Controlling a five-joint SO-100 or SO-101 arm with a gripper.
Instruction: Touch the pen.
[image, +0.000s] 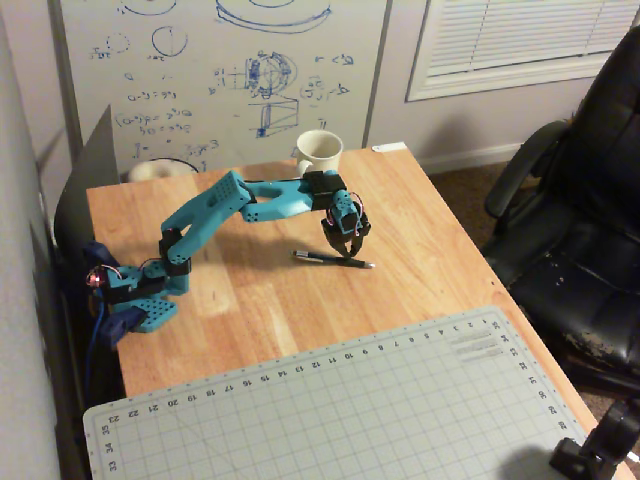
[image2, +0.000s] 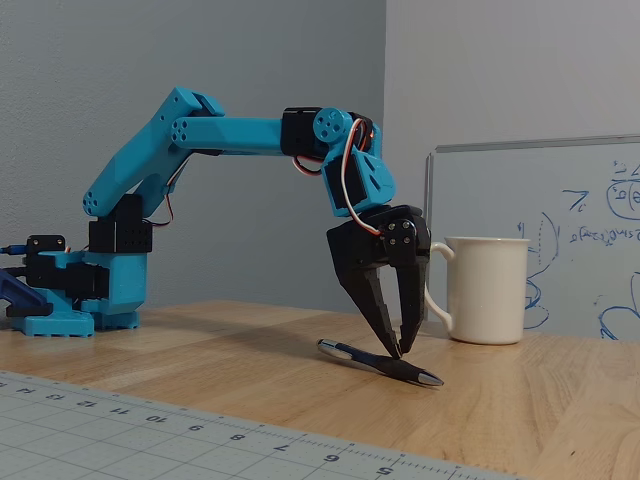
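Pen (image2: 380, 362) lies flat on the table (image: 420, 210), long axis running left-right in both fixed views, right under the gripper (image2: 400, 347), whose nearly closed, empty tips look to be just touching its middle.

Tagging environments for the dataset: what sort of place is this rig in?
Likely a home office or study: a scribbled whiteboard behind a wooden desk, a black office chair beside it, a cutting mat in front.
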